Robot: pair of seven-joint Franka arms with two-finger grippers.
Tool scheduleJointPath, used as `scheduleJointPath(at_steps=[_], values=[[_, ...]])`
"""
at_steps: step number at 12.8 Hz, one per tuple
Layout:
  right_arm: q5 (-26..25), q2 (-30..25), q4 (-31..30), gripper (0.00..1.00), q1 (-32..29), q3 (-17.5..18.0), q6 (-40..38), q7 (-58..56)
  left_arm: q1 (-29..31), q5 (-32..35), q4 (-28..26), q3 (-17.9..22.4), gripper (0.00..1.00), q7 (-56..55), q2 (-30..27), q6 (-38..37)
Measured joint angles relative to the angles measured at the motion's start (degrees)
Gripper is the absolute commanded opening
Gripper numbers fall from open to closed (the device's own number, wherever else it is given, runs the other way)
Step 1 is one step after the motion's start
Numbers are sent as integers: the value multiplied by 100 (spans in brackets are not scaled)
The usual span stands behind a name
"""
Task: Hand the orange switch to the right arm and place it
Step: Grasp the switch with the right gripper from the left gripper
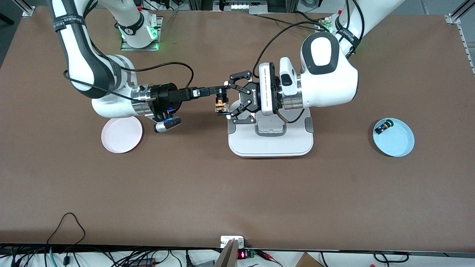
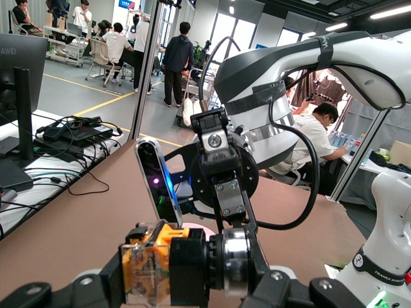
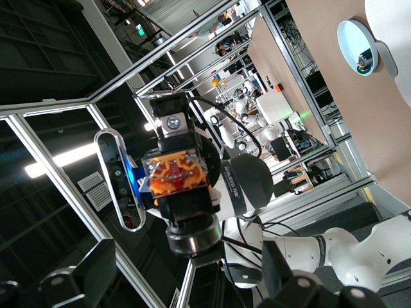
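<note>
Hanging in mid-air over the table beside the white tray [image 1: 271, 146], the orange switch [image 1: 220, 104] is gripped by the left gripper [image 1: 222, 90]; the right gripper is spread wide; placing remains undone

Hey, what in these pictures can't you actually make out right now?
Front view: small black item on the blue plate, too small to identify.
Front view: white tray, farther edge covered by the open right gripper and its wrist.
Left wrist view: orange switch in the left gripper, underside hidden by the left gripper's linkages.
</note>
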Motion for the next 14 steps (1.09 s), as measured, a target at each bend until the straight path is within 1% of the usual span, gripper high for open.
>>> scheduleJointPath(at_steps=[2, 5, 8, 9, 10, 11, 12, 13, 14], values=[[18, 24, 6, 100, 44, 0, 31, -1, 0, 0, -4, 0, 16, 16, 0, 0], [30, 134, 30, 95, 80, 1, 39, -125, 1, 0, -4, 0, 17, 32, 0, 0], [255, 168, 42, 94, 190, 5, 112, -190, 1, 0, -5, 0, 17, 40, 0, 0], [298, 168, 51, 90, 223, 5, 178, -192, 1, 0, -5, 0, 17, 43, 0, 0], [311, 168, 60, 84, 243, 5, 234, -192, 1, 0, -5, 0, 17, 44, 0, 0], [314, 168, 64, 73, 246, 5, 248, -192, 1, 0, -5, 0, 17, 46, 0, 0], [318, 168, 66, 51, 245, 5, 252, -214, 1, 0, -5, 0, 17, 48, 0, 0], [320, 168, 68, 36, 246, 5, 253, -288, 1, 0, -5, 0, 17, 49, 0, 0], [357, 167, 80, 31, 241, 3, 253, -424, 2, 0, -18, 5, 17, 55, 0, 0]])
